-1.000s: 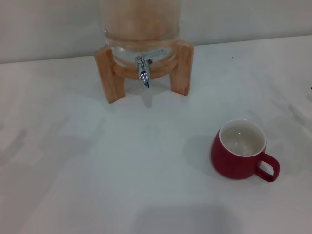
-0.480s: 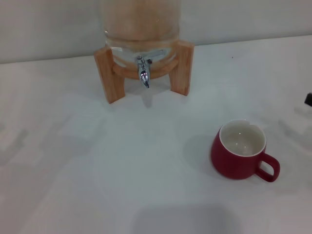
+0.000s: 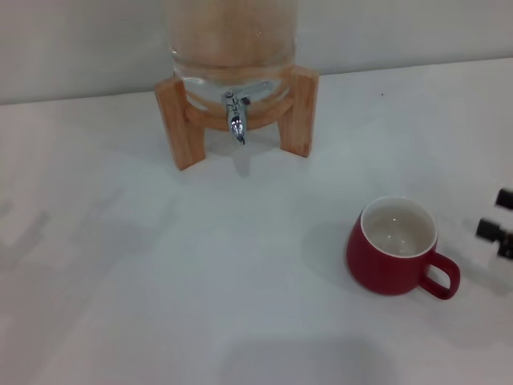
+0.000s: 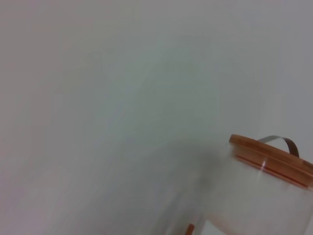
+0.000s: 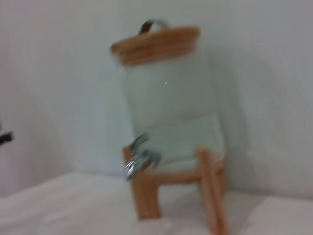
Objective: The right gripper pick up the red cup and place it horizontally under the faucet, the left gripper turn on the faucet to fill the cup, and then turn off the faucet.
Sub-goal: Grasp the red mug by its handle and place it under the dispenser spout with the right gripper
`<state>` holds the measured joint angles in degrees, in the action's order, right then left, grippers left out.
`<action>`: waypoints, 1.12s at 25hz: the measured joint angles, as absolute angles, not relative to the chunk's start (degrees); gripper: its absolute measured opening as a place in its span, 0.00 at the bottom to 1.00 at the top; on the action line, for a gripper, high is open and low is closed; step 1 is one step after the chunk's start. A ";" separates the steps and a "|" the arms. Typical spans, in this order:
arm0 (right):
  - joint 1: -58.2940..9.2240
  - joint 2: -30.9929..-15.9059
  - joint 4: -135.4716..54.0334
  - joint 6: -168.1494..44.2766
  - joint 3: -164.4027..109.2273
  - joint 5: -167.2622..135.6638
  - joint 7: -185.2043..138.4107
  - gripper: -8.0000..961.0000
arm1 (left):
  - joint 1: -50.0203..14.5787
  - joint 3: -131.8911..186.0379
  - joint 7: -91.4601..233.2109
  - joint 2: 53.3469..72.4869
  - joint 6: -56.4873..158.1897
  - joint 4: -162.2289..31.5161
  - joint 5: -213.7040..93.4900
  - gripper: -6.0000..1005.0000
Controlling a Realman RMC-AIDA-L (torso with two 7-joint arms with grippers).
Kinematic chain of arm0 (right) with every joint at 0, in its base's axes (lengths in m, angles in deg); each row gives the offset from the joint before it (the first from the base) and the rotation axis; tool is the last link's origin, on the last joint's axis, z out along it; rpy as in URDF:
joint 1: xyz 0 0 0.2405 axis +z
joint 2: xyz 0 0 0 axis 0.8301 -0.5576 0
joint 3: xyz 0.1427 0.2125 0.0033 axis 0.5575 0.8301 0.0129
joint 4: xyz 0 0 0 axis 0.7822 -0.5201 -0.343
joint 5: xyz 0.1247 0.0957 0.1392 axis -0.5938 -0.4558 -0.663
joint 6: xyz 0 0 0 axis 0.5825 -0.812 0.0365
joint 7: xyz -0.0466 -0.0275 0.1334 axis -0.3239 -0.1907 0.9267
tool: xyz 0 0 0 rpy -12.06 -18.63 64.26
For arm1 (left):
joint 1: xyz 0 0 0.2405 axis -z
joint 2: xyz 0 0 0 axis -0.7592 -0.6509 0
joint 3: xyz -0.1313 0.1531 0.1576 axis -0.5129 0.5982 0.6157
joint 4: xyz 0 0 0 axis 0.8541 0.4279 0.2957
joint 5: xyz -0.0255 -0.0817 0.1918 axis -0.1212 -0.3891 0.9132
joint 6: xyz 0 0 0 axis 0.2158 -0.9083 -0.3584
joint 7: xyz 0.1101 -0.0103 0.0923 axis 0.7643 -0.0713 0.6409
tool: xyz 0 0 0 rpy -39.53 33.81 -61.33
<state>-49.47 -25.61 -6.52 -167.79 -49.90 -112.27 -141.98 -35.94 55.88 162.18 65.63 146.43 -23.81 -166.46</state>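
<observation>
The red cup [image 3: 391,257] stands upright on the white table at the right, its white inside empty and its handle pointing to the front right. The faucet [image 3: 236,117] hangs from the glass jar [image 3: 232,48] on its wooden stand [image 3: 176,120] at the back centre; it also shows in the right wrist view [image 5: 139,156]. My right gripper [image 3: 498,215] shows only as two black fingertips [image 3: 489,230] at the right edge, apart from each other and open, a little right of the cup and not touching it. My left gripper is out of view.
The jar's wooden lid shows in the left wrist view [image 4: 271,159] and the right wrist view [image 5: 154,44]. The white table [image 3: 200,281] stretches in front of the stand. A pale wall [image 3: 401,32] stands behind the jar.
My right gripper's fingertips have come in from the right edge toward the cup. The cup, jar and faucet have not moved.
</observation>
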 joint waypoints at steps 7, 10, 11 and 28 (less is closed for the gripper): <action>-49.50 -25.68 -7.21 -167.16 -53.58 -109.88 -143.73 0.70 | -35.97 55.88 161.54 65.48 146.82 -23.63 -166.04 0.84; -49.52 -25.70 -6.87 -167.72 -54.69 -109.75 -143.43 0.70 | -36.07 55.88 161.31 65.31 147.30 -23.62 -166.04 0.84; -49.58 -25.70 -6.83 -167.77 -54.86 -109.74 -143.41 0.70 | -36.07 55.88 161.26 65.27 147.38 -23.61 -166.04 0.84; -50.56 -25.52 -10.75 -164.72 -55.14 -108.91 -152.10 0.69 | -35.70 55.88 160.55 65.13 149.39 -23.61 -166.04 0.83</action>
